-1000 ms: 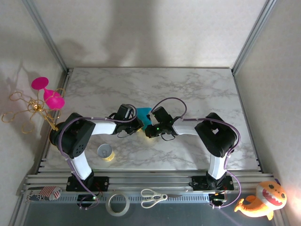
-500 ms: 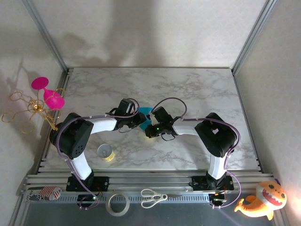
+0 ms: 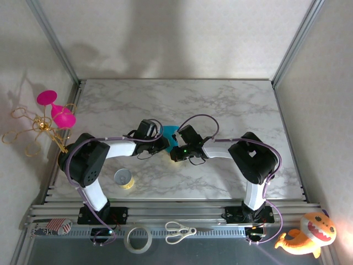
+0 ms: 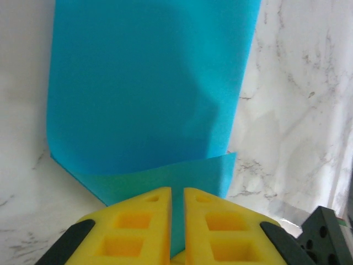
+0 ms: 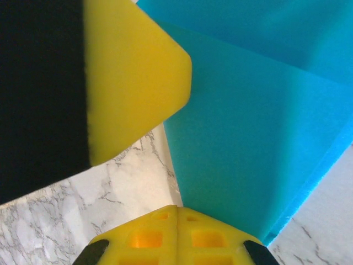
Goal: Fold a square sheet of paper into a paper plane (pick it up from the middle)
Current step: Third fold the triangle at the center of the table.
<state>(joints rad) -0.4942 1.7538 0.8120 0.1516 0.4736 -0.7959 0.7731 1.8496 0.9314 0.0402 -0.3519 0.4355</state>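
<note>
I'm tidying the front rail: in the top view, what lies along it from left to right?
A flag-patterned object → tape ring → scissors → orange plush toy.

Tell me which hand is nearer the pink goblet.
Left. The left hand is right of the pink goblet, at the teal paper; the right hand sits just beyond it, farther right.

Soft, even light falls from above in the overhead view, casting broad grey shadows on the back wall and no harsh glare on the marble table (image 3: pixel 231 105). The wrist views are bright and saturated. The left fingers (image 4: pixel 132 226) look slightly soft near the lens, and a faint shadow dims the blue sheet (image 4: pixel 149 83)
</note>
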